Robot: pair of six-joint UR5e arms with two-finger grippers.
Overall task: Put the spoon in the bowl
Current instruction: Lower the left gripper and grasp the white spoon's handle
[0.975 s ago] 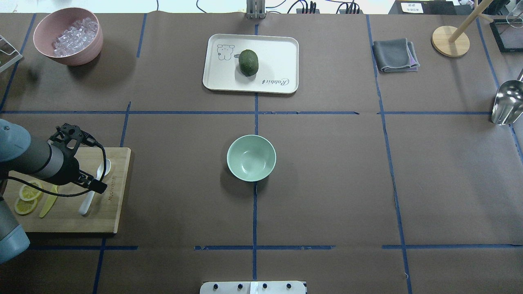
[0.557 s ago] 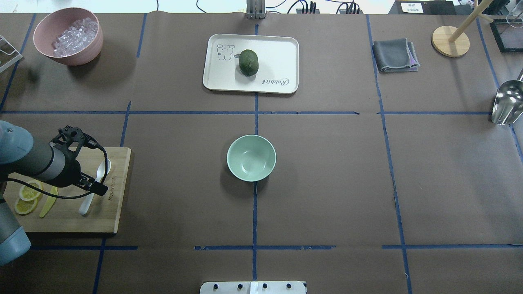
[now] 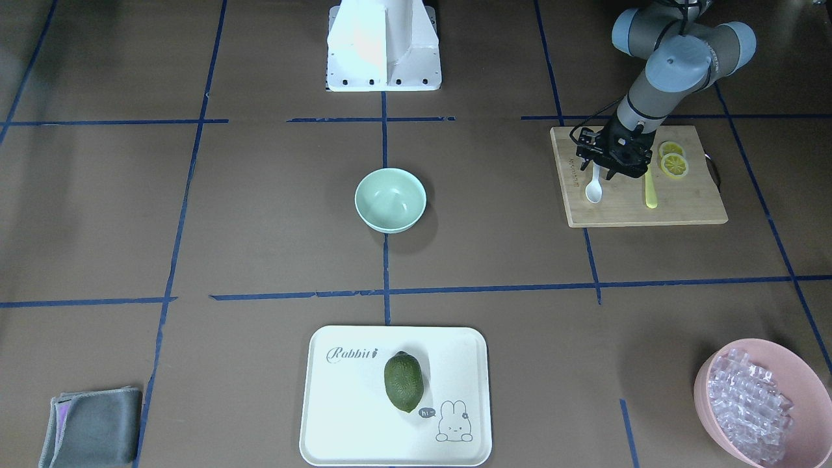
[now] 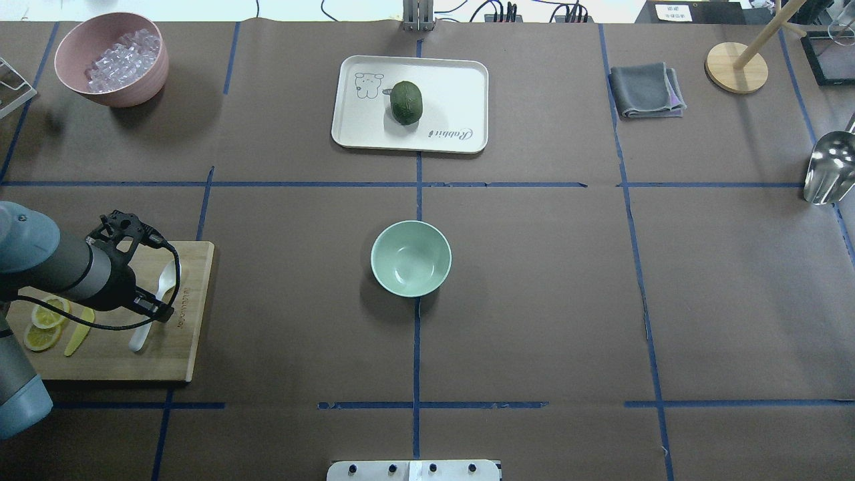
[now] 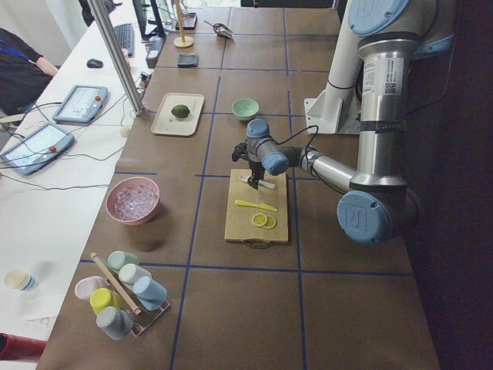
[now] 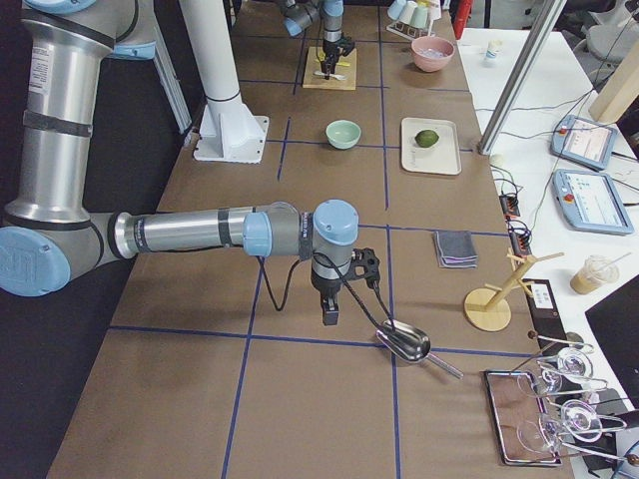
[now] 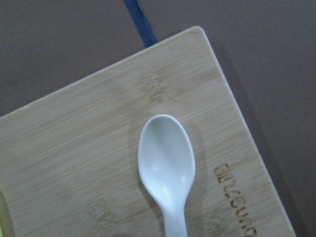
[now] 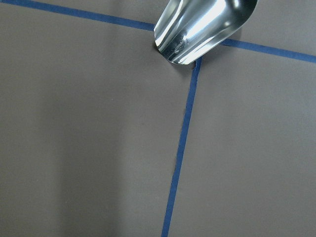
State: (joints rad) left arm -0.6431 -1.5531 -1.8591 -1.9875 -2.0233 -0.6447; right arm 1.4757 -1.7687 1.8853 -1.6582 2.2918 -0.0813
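Front: your left gripper (image 3: 599,170) sits low, jaws look parted astride the spoon (image 3: 593,190) handle, bowl (image 3: 390,199) well away sideways. Overhead: yellow knife (image 4: 79,339) near, opposite side. Wrist: spoon flat on board (image 7: 74,148); off-centre pinch may flick it out

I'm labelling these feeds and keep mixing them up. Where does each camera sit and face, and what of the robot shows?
Front-facing: across the table, facing the base; left arm over cutting board.
Overhead: behind the robot, looking forward; left arm at left.
Exterior left: table's left end; left arm near.
Exterior right: right end; right arm near metal scoop.
Left wrist: down onto spoon; no body.
Right wrist: down onto metal scoop; no body.
Front-facing, overhead share the bowl.
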